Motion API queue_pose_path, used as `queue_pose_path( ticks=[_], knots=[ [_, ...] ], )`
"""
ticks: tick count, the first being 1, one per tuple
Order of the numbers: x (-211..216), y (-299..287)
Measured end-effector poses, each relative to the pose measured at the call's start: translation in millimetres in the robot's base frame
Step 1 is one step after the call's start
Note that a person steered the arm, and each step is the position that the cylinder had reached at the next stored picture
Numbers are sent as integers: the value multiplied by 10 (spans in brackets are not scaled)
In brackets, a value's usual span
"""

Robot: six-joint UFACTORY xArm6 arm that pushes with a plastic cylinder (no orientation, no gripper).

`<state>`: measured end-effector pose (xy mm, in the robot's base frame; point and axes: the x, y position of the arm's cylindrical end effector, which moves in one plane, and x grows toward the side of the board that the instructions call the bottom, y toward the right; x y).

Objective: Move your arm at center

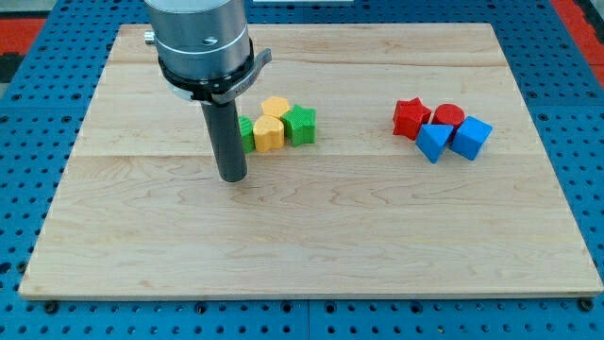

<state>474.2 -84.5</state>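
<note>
My tip rests on the wooden board, left of the board's middle. Just to the upper right of it stands a cluster: a green block partly hidden behind the rod, a yellow heart-like block, a yellow hexagon block and a green star block. On the view's right lies a second cluster: a red star block, a red cylinder block, a blue block and a blue cube.
The board lies on a blue perforated table. The arm's grey body rises at the view's top left and hides part of the board behind it.
</note>
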Motion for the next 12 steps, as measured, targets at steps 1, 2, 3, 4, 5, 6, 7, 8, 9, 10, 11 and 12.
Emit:
queue_pose_path(
  ticks=[1, 2, 3, 4, 5, 6, 7, 8, 9, 10, 11, 12],
  knots=[
    [0, 0],
    [102, 0],
    [239, 3],
    [337, 92],
    [532, 503],
    [799, 1490],
    [760, 2763],
    [714, 2994],
    [714, 2994],
    [422, 3323],
    [23, 3459],
    [-593, 3360]
  ],
)
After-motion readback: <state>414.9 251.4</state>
